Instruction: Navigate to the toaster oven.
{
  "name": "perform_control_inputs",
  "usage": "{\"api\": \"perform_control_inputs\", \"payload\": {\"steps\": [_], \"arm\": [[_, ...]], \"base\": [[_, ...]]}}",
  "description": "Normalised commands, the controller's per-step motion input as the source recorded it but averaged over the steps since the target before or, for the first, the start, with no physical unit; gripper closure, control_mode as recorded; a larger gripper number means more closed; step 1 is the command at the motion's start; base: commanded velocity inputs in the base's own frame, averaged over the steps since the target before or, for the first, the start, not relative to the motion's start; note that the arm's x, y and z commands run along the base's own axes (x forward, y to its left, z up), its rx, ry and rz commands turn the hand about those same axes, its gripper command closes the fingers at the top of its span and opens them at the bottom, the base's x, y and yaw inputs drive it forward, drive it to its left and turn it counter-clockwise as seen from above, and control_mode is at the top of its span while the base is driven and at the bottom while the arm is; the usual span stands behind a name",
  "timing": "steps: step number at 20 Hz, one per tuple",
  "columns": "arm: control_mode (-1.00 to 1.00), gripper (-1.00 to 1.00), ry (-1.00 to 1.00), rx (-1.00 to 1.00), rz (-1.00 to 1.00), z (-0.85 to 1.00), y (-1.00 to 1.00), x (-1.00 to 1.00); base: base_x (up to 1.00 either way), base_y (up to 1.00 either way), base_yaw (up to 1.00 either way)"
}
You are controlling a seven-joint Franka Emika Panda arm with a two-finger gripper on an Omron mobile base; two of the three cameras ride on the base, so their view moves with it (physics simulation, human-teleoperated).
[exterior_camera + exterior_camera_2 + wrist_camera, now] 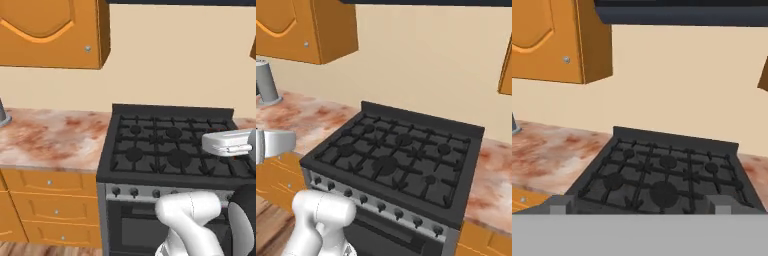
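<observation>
The toaster oven is out of view. A large black gas stove (172, 147) with burner grates stands straight ahead, also seen as the stove (396, 155) and the stove (662, 177). My gripper (640, 208) hovers in front of and above the stove's front edge; its two fingertips (558, 207) stand wide apart with nothing between them, so it is open. The white hand (227, 142) hangs over the stove's right side in the left base view.
A reddish marble counter (50, 137) runs left of the stove over orange drawers (50, 200). A grey metal cylinder (266, 82) stands on it at far left. Orange wall cabinets (552, 40) hang above. More counter (493, 175) lies right of the stove.
</observation>
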Motion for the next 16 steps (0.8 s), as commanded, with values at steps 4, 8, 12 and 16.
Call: {"api": "perform_control_inputs", "payload": {"steps": [4, 8, 12, 16], "arm": [[1.0, -1.0, 0.0, 0.0, 0.0, 0.0, 0.0, 0.0], [1.0, -1.0, 0.0, 0.0, 0.0, 0.0, 0.0, 0.0], [1.0, -1.0, 0.0, 0.0, 0.0, 0.0, 0.0, 0.0], [1.0, -1.0, 0.0, 0.0, 0.0, 0.0, 0.0, 0.0]], "base": [[0.0, 0.13, 1.0], [0.0, 0.07, 1.0], [0.0, 0.11, 1.0], [0.01, 0.71, 0.87]]}}
